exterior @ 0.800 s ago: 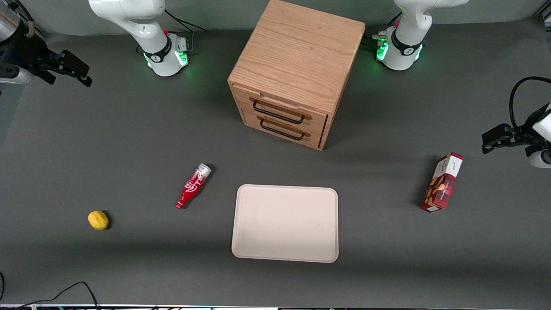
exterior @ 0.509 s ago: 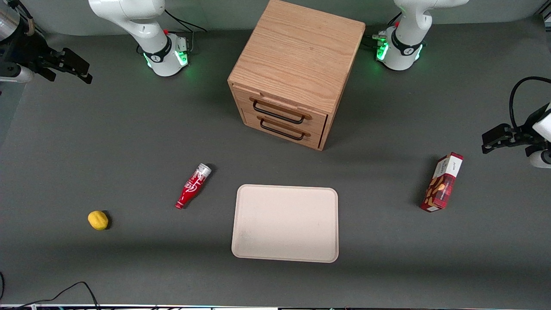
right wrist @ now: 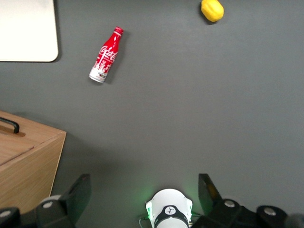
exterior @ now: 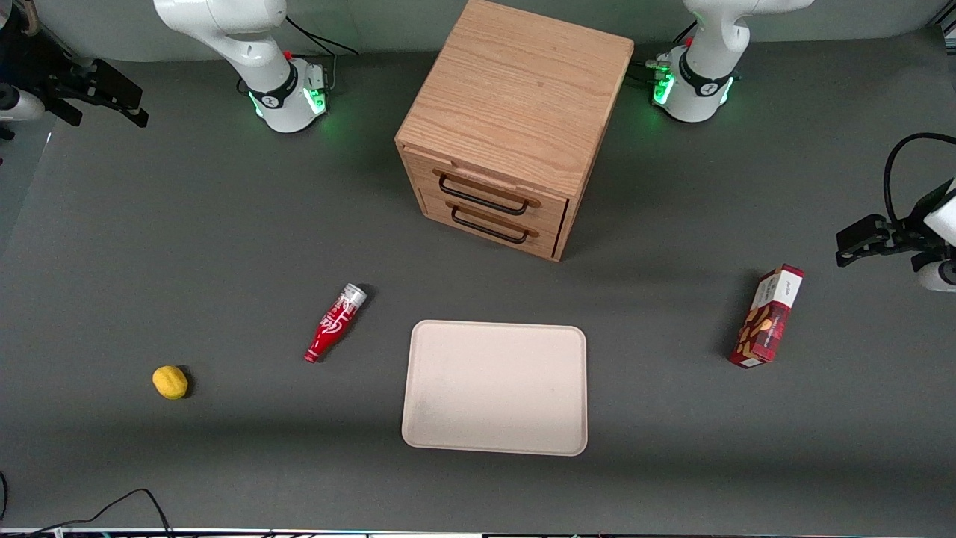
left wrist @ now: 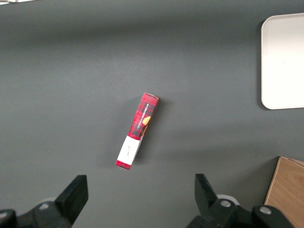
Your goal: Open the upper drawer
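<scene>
The oak cabinet [exterior: 515, 97] stands at the middle of the table, far from the front camera. Its upper drawer [exterior: 489, 188] is closed, with a thin black wire handle [exterior: 482, 196]. The lower twin drawer [exterior: 493, 222] sits under it, also closed. My gripper [exterior: 134, 104] hangs in the air far off toward the working arm's end of the table, well away from the cabinet. It is open and empty, with its fingers [right wrist: 80, 194] spread wide. The right wrist view shows a corner of the cabinet [right wrist: 26, 161] with one end of a black handle [right wrist: 9, 125].
A red cola bottle [exterior: 334, 323] lies nearer the front camera than the cabinet, as does a cream tray [exterior: 495, 388]. A yellow lemon [exterior: 170, 382] lies toward the working arm's end. A red snack box [exterior: 768, 317] lies toward the parked arm's end.
My gripper has drifted a little farther from the front camera and toward the table's end. The drawers and the loose objects have not moved.
</scene>
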Robot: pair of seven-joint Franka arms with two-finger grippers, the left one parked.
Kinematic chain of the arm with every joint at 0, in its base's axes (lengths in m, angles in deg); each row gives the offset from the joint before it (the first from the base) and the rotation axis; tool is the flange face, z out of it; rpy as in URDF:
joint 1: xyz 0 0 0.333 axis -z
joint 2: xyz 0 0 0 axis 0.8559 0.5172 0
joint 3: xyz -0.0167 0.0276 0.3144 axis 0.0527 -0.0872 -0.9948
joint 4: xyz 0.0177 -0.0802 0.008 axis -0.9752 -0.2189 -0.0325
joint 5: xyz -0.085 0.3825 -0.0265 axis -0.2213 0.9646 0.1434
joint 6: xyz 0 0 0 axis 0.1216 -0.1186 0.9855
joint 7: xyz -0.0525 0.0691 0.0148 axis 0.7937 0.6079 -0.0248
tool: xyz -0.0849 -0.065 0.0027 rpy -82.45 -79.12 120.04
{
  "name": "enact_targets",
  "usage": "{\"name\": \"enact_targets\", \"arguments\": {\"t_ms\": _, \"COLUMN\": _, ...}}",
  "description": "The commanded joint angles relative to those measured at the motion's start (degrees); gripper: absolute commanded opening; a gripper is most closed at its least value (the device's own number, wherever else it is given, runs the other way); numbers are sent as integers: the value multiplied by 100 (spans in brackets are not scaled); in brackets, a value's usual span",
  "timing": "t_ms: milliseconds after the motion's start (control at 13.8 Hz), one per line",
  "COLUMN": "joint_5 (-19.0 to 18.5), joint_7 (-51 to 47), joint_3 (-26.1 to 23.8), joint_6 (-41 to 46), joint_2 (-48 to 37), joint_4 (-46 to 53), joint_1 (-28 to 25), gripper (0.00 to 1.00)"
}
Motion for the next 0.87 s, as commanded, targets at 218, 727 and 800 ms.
{"name": "enact_targets", "arguments": {"t_ms": 218, "joint_5": 907, "joint_7": 1834, "joint_3": -140, "joint_6": 431, "joint_2": 497, "joint_4": 476, "joint_1": -156, "gripper": 100}}
{"name": "enact_targets", "arguments": {"t_ms": 727, "joint_5": 1779, "joint_7": 1970, "joint_3": -1632, "joint_6": 53, "joint_2": 2445, "joint_4": 1835, "joint_1": -227, "gripper": 100}}
{"name": "enact_targets", "arguments": {"t_ms": 800, "joint_5": 1788, "joint_7": 1961, "joint_3": -1817, "joint_6": -8, "joint_2": 2780, "joint_4": 2038, "joint_1": -235, "gripper": 100}}
